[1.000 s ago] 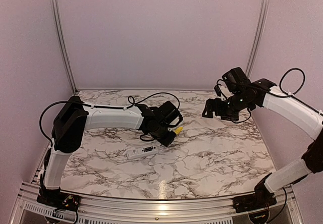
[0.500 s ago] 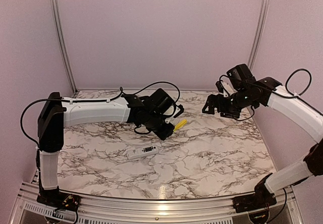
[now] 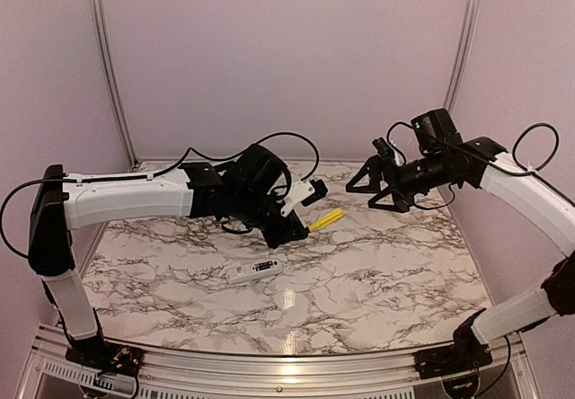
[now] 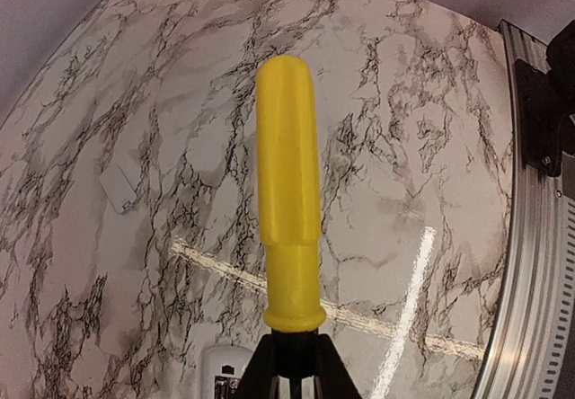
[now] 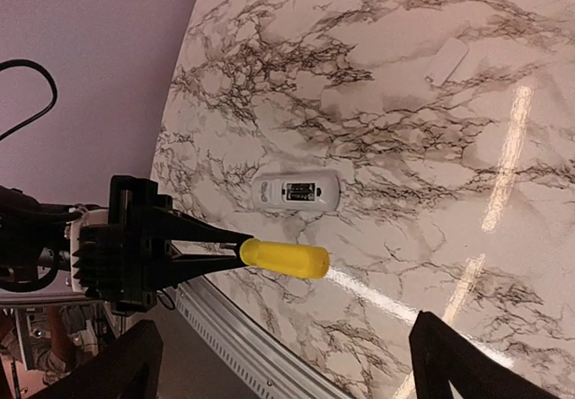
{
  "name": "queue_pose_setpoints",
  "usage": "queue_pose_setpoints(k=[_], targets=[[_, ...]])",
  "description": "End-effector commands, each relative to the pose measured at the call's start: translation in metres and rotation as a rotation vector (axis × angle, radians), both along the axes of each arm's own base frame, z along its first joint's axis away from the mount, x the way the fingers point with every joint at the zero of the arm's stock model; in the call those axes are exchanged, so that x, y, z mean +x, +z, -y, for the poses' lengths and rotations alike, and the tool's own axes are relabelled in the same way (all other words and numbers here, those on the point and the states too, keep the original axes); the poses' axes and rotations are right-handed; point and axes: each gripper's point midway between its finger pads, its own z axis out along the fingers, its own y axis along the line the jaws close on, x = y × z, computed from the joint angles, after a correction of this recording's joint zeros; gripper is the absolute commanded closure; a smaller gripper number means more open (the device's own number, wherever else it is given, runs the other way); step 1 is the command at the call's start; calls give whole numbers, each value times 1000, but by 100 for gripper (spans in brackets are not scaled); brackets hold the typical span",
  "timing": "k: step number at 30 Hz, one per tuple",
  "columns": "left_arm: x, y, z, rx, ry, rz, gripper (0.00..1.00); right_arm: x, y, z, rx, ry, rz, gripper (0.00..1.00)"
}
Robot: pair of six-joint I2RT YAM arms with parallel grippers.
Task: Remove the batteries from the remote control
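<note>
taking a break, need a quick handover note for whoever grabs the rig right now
Left gripper: shut on the yellow-handled tool, held up off the table.
Right gripper: open, empty, in the air at the far right.
Remote control: flat on the marble table, recessed face up, neither gripper touching it.
Batteries: too small to make out; none seen lying loose.
Done: tool is in hand.
Left: get the batteries out of the remote.

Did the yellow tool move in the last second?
Yes. Gripped in the left claw, the tool went up-frame and slightly right in the top view, away from the remote, which stayed put.
</note>
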Motion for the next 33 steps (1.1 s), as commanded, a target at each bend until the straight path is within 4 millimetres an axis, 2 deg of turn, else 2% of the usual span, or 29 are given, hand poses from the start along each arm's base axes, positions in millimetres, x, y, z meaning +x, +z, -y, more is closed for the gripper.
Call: queue_pose_setpoints(k=[1, 4, 10, 19, 28, 33], targets=[[-9, 33, 5, -97, -107, 96, 100, -21, 32, -28, 233, 136, -51, 6], [-11, 39, 5, -99, -137, 111, 100, -30, 36, -37, 306, 197, -99, 7], [-17, 51, 8, -127, -182, 119, 100, -42, 24, -42, 357, 250, -187, 9], [-22, 61, 8, -139, -204, 135, 100, -42, 17, -44, 366, 242, -234, 11], [-21, 59, -3, -110, -172, 166, 100, -51, 8, -40, 334, 254, -267, 12], [-25, 61, -2, -115, -184, 166, 100, -50, -1, -40, 328, 244, -287, 11]])
